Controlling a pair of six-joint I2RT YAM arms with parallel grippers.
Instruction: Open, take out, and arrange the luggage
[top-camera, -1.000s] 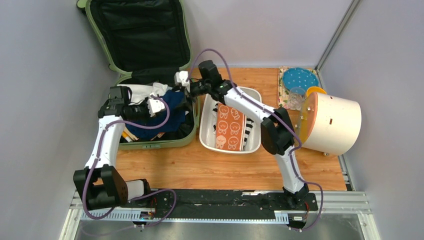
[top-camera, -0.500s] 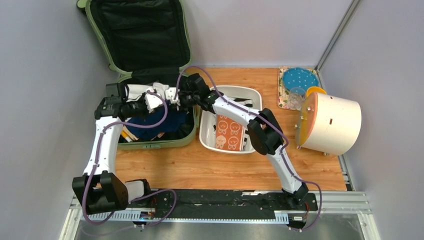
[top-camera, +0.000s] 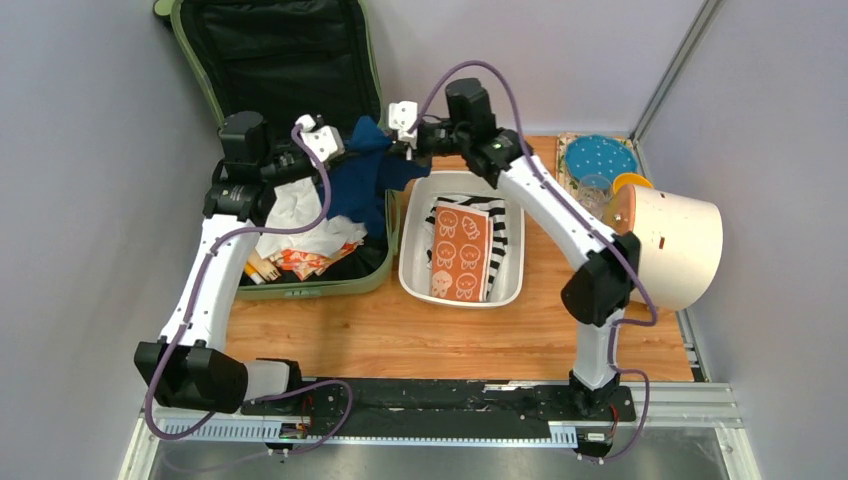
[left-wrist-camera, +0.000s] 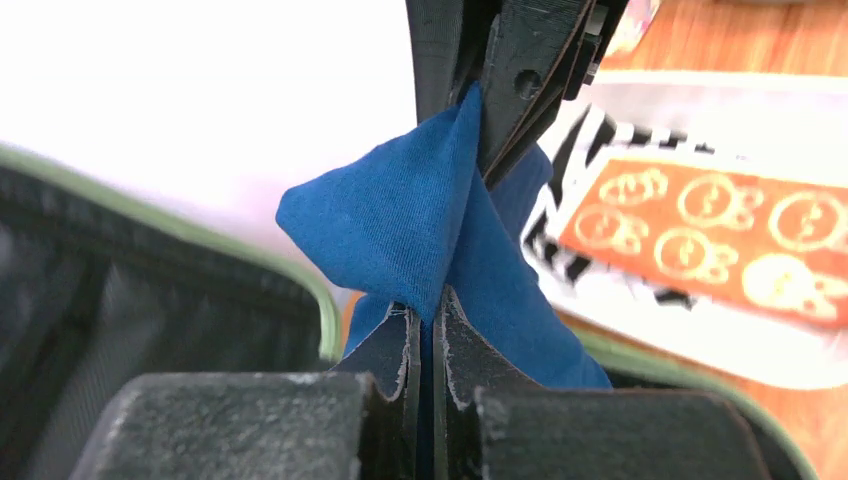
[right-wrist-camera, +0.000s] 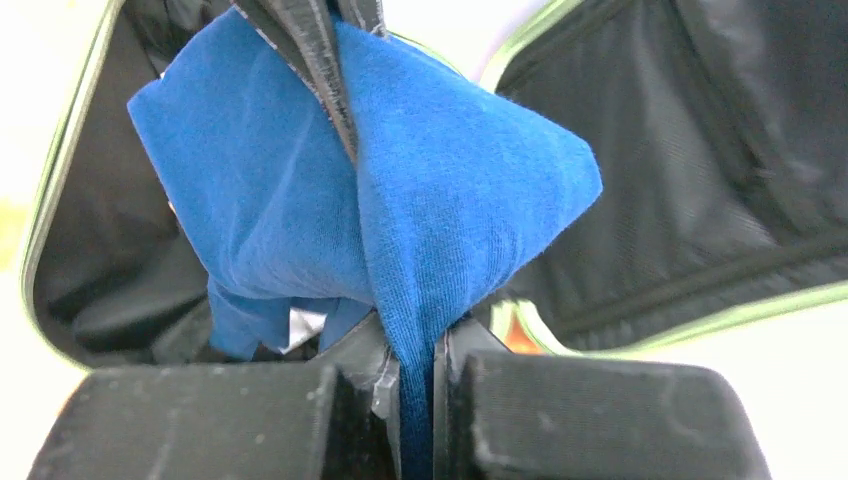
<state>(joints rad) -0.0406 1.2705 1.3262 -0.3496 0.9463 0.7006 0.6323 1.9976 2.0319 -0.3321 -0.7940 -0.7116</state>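
The luggage (top-camera: 300, 290), a sage-green suitcase, lies open at the left with its black-lined lid (top-camera: 280, 70) standing up at the back. A blue cloth (top-camera: 365, 175) hangs above its right edge, stretched between both grippers. My left gripper (top-camera: 335, 145) is shut on one corner of it and my right gripper (top-camera: 395, 125) on the other. In the left wrist view the blue cloth (left-wrist-camera: 400, 220) is pinched in my left gripper (left-wrist-camera: 428, 300). In the right wrist view my right gripper (right-wrist-camera: 418, 345) clamps a fold of the blue cloth (right-wrist-camera: 450, 180).
A white cloth (top-camera: 300, 225) and orange packets (top-camera: 300, 262) remain in the suitcase. A white tub (top-camera: 412, 270) to its right holds an orange patterned cloth (top-camera: 460, 255). A cream cylinder (top-camera: 670, 245), a blue plate (top-camera: 600, 157) and a glass (top-camera: 594, 195) are at the right.
My right gripper has shut on the blue cloth. Both arms have risen and moved back, lifting the cloth out of the suitcase and uncovering the white cloth.
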